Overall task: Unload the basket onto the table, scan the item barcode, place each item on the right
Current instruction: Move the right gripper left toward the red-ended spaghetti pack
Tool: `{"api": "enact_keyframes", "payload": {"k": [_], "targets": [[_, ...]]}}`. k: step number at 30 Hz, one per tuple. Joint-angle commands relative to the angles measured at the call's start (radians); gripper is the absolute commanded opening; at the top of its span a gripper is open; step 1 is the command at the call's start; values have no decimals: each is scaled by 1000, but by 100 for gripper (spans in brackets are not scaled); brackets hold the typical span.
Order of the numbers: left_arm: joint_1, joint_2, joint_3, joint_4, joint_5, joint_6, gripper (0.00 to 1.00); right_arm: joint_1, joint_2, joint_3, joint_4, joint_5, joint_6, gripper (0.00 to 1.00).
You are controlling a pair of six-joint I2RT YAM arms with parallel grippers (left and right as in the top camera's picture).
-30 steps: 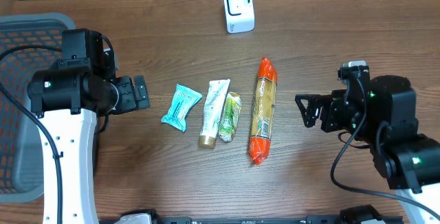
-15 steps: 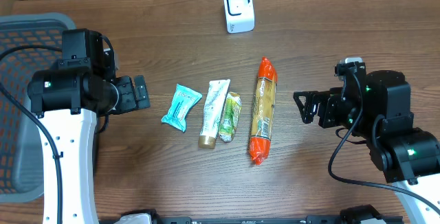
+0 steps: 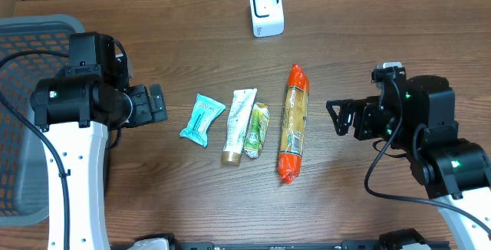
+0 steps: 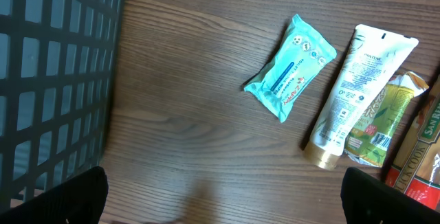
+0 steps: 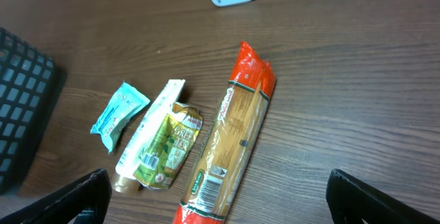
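Note:
Four items lie in a row mid-table: a teal packet (image 3: 202,119), a white tube (image 3: 239,126), a green packet (image 3: 256,130) and a long orange pasta pack (image 3: 292,123). A white scanner (image 3: 266,10) stands at the back. My left gripper (image 3: 157,103) is open left of the teal packet (image 4: 290,67), holding nothing. My right gripper (image 3: 340,117) is open right of the pasta pack (image 5: 237,135), also with nothing in it. The pasta pack's barcode label (image 5: 206,183) faces up in the right wrist view.
A dark mesh basket (image 3: 23,127) fills the left edge, beside the left arm, and shows again as the basket (image 4: 55,80) in the left wrist view. Bare wood lies between each gripper and the items.
My right gripper has edged left toward the pasta pack. The left arm and the items have not moved.

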Motion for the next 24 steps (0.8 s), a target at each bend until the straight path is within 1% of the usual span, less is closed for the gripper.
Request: {"api": "enact_keyframes", "payload": {"k": [1, 6, 9, 24], "targets": [[5, 3, 13, -3, -10, 22, 99, -1, 12, 24, 6, -8, -8, 100], [5, 3, 13, -3, -10, 22, 99, -1, 26, 24, 21, -9, -3, 100], [5, 3, 13, -3, -10, 22, 99, -1, 26, 24, 21, -10, 34, 100], [5, 3, 13, -3, -10, 22, 100, -1, 29, 24, 17, -9, 33, 100]]}}
